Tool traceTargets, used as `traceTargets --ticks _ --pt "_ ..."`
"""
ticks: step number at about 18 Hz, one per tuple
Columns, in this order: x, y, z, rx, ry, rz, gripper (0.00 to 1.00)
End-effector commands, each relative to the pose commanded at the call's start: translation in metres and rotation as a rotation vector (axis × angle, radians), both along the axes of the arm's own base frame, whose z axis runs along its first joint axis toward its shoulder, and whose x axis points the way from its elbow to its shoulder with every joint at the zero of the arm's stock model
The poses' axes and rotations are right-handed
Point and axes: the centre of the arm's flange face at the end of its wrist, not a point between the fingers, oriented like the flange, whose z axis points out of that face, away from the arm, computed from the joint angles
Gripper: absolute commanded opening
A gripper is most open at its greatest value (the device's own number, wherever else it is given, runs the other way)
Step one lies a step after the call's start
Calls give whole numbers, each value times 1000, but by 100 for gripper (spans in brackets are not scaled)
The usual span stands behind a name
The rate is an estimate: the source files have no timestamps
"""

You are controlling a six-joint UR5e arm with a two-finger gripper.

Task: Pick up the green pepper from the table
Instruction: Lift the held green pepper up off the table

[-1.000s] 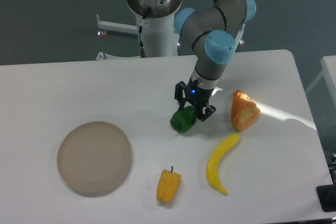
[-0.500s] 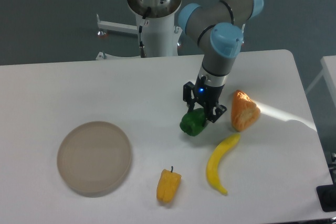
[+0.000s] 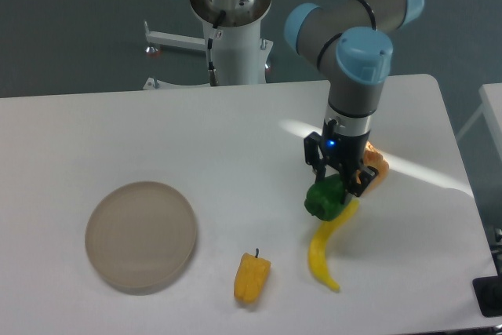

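White table (image 3: 157, 131): gripper (image 3: 336, 180) pinches the green pepper (image 3: 325, 199), partly hiding the banana's (image 3: 323, 247) top end.

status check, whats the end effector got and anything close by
End effector shut on green pepper. Pepper in grasp, overlapping the banana's upper end in view. Orange piece partly hidden behind the end effector.

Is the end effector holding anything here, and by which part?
Yes: the end effector grips the green pepper by its upper part.
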Motion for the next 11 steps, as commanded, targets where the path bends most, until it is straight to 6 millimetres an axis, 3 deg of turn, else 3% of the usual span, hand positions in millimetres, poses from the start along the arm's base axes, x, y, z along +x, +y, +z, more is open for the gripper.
traceTargets --ticks 3,11 --pt "-9 -4 7 -20 41 -30 30" --pt "-26 -7 -8 -61 59 7 30"
